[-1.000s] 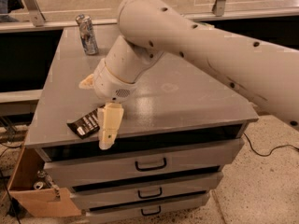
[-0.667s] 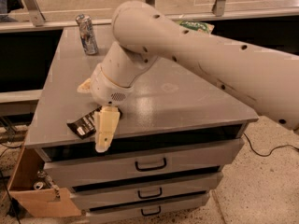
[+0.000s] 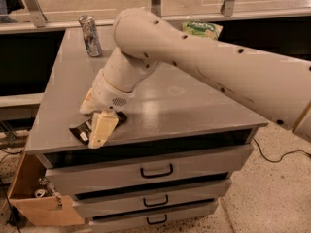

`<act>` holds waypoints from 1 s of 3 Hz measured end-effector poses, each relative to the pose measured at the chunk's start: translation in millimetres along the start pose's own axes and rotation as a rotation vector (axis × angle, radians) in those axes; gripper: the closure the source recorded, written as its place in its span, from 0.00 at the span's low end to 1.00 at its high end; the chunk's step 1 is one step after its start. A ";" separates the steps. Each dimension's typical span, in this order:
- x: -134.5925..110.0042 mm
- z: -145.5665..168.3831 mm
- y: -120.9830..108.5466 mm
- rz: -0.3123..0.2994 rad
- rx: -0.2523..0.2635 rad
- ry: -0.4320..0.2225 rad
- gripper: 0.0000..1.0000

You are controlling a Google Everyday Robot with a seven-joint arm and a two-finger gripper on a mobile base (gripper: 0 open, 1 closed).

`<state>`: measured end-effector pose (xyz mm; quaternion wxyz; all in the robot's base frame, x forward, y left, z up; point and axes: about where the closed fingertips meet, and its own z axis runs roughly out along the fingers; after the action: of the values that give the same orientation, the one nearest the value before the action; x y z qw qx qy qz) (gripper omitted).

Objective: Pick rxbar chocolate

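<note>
The rxbar chocolate (image 3: 80, 131), a flat dark wrapper with white lettering, lies near the front left edge of the grey cabinet top (image 3: 194, 106). My gripper (image 3: 90, 126) is down at the bar with its cream fingers spread. The front finger (image 3: 103, 129) covers the bar's middle and the rear finger (image 3: 87, 102) sits behind the bar. The bar's left end and its right end (image 3: 120, 116) stick out on either side of the front finger. The bar rests on the top.
A tall silver can (image 3: 91, 35) stands at the back left of the top. A green chip bag (image 3: 201, 29) lies at the back right. Drawers with handles (image 3: 156, 171) are below. An open cardboard box (image 3: 36, 198) sits on the floor at the left.
The arm has swung a little to the left, and the gripper has shifted left along the bar. The green chip bag now shows behind the arm. The bar has not moved.
</note>
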<state>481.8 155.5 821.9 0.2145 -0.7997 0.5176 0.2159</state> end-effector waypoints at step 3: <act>-1.3 -29.6 -24.7 0.010 0.037 0.027 1.00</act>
<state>507.7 148.9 849.8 0.2208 -0.7958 0.5285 0.1965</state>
